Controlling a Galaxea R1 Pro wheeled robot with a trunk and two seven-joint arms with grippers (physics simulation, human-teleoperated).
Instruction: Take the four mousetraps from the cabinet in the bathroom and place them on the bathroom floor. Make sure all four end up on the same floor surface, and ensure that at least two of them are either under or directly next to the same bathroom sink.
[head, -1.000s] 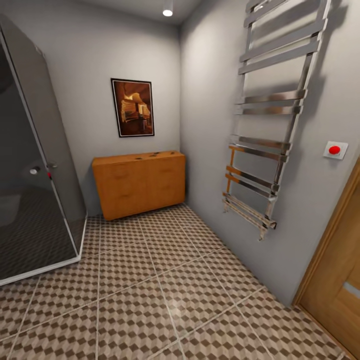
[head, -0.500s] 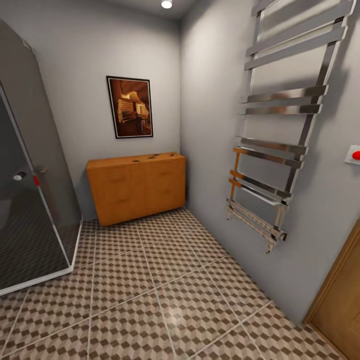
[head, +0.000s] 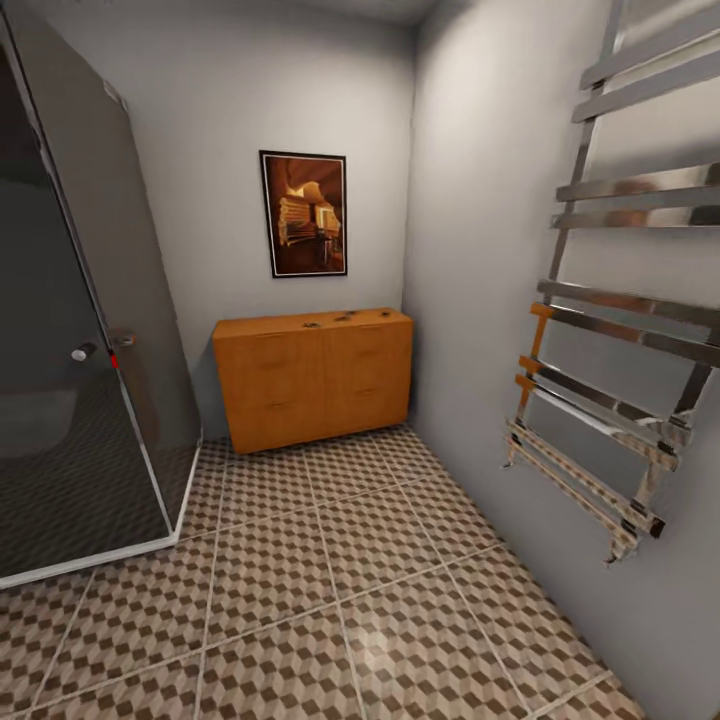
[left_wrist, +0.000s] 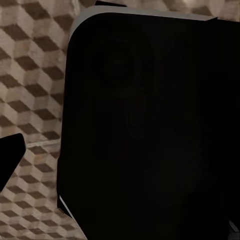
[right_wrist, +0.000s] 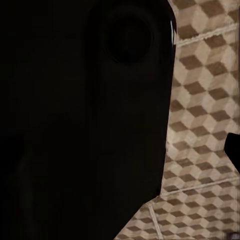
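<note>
Head view: you face the cabinet (head: 312, 378) against the far wall, across the bathroom floor (head: 330, 590). Small dark pieces on its top, likely the mousetraps (head: 345, 318), too small to confirm. Step, as judged: approach, nothing picked up yet. Wrist views give dark housing over tiles; state of either tool cannot be told. Next: drive closer, then reach for the cabinet top.

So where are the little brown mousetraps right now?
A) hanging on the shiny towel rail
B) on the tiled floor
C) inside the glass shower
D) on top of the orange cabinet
D: in the head view, small dark mousetraps lie on the flat top of the orange-brown cabinet against the far wall, under the framed picture.
</note>
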